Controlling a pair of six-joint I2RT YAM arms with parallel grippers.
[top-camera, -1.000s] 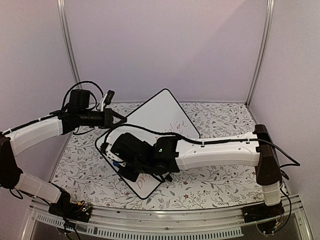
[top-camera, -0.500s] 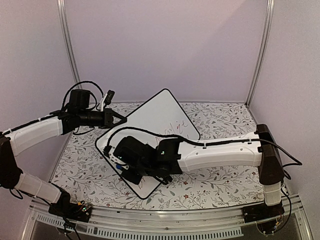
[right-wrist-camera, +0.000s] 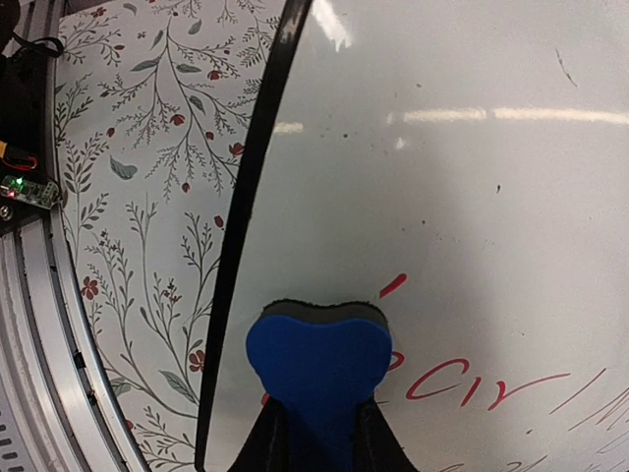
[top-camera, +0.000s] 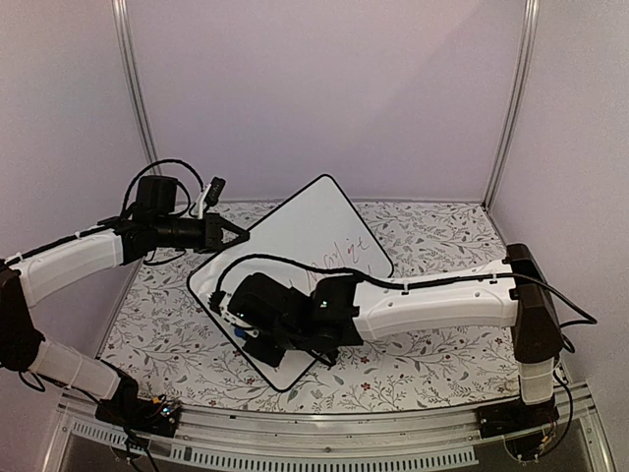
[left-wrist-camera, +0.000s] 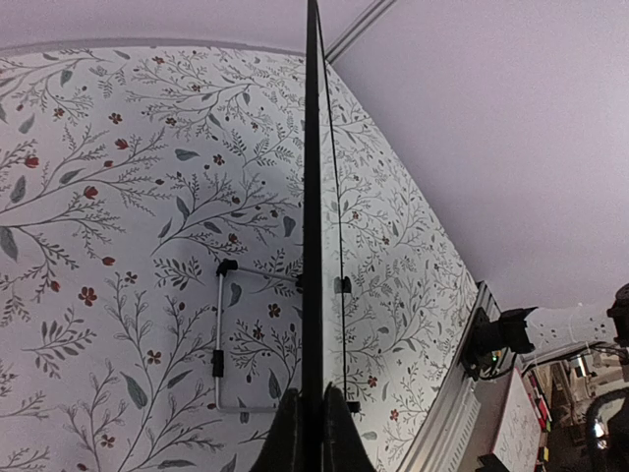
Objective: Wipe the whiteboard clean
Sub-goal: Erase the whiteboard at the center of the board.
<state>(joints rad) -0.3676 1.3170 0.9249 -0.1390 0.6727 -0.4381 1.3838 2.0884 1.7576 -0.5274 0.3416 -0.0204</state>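
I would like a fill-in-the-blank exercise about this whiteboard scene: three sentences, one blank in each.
The right gripper holds a ____ eraser. The marker writing on the whiteboard is ____. The rim pinched by the left gripper is ____.

Missing words: blue; red; black.

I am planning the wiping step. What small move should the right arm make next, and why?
Probably slide the blue eraser sideways over the red writing beside it. The right tool is shut on the eraser, which rests on the whiteboard near its rim, and the writing is not yet wiped. The left tool pinches the board's edge, so it should hold.
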